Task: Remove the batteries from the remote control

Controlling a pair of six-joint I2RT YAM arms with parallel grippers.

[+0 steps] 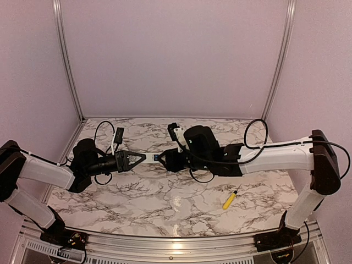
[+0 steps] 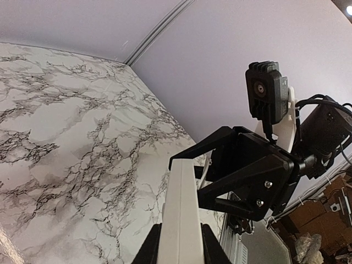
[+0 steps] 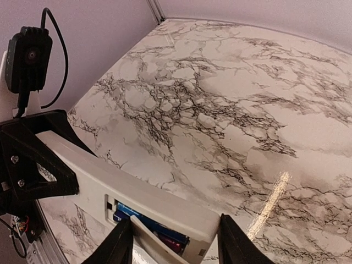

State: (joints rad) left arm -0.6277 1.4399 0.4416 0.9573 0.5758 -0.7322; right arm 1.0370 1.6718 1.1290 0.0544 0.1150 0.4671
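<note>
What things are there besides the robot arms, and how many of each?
remote: 1
battery: 1 seen clearly
screwdriver: 1
Total: 3

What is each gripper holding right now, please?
Left gripper: closed on one end of the remote control.
Right gripper: closed on its loose battery cover.

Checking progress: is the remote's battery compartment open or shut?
Open: in the right wrist view a blue battery lies exposed inside the remote control.
</note>
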